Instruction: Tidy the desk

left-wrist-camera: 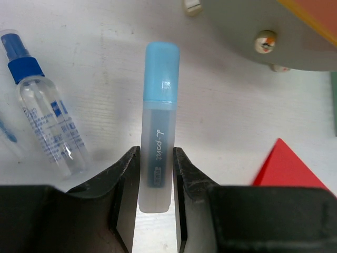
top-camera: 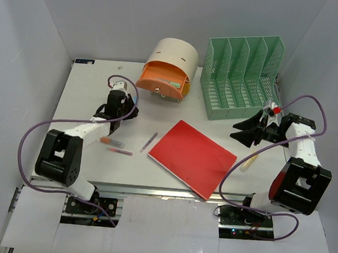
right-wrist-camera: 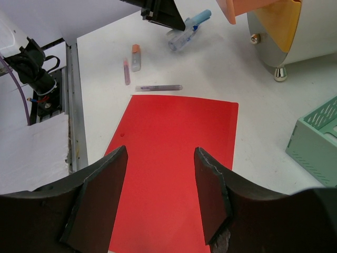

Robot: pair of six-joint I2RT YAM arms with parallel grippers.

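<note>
Rack (top-camera: pixel 240 76) stands beside orange-fronted bin (top-camera: pixel 167 73) on desk (top-camera: pixel 158 111).

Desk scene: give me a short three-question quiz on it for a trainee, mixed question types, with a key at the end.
1. True or false: the left claw is closed on the blue highlighter.
2. In the right wrist view, what shows between the fingers of the open right claw? A) red folder B) spray bottle C) orange pen
3. Fill in: the slotted file rack at the far right of the desk is coloured ____.

Key: 1 true; 2 A; 3 green.
</note>
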